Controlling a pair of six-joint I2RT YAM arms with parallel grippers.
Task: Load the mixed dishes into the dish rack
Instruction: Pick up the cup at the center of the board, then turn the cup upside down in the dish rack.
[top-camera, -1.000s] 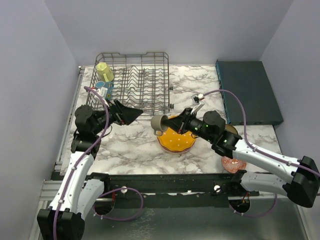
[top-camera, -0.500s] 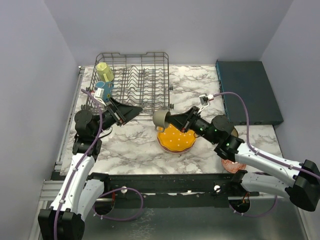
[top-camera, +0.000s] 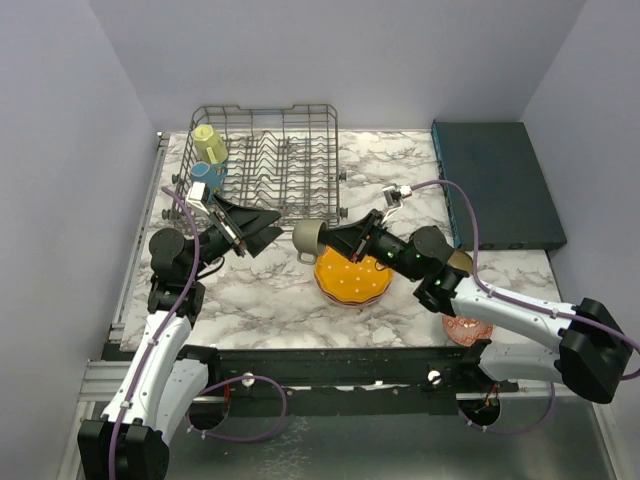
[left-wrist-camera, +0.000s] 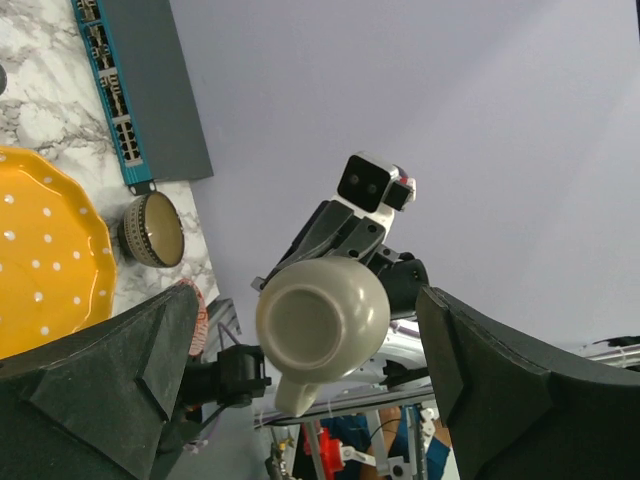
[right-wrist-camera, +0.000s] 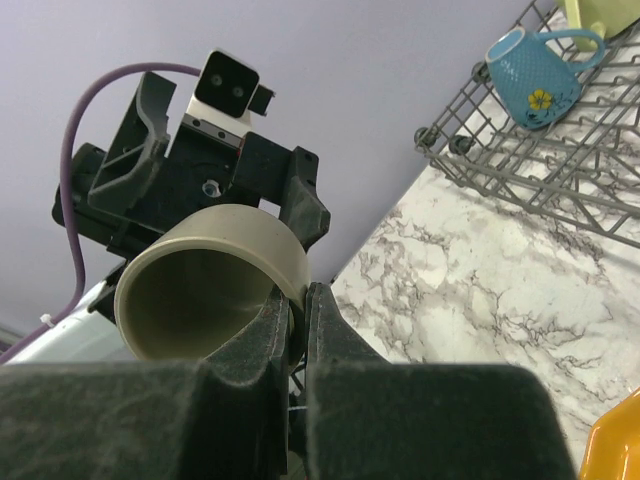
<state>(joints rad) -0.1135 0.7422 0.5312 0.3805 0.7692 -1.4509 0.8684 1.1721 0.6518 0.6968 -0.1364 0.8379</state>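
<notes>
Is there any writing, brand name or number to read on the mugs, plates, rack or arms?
None can be read.
The blue mug bears only a yellow flower, the orange plate only white dots.
The teal box shows no legible label.

This is a robot lab cell dressed as a kitchen counter. Bare lilac walls (top-camera: 350, 60) box in a marble-patterned table (top-camera: 260, 295) on a metal frame (top-camera: 100, 375), with both arm bases fixed at its near edge. Purple cables (top-camera: 483, 220) loop loose behind each claw. A small camera (left-wrist-camera: 367, 182) rides just above the right claw (top-camera: 322, 240). A box (left-wrist-camera: 110, 110) edged with rows of ports lies well to that claw's right. The kitchen part is crockery: a rack (top-camera: 270, 160) just beyond the left claw (top-camera: 265, 230), a plate (top-camera: 352, 280) under the right claw and a mug (top-camera: 306, 238) pinched in it.
</notes>
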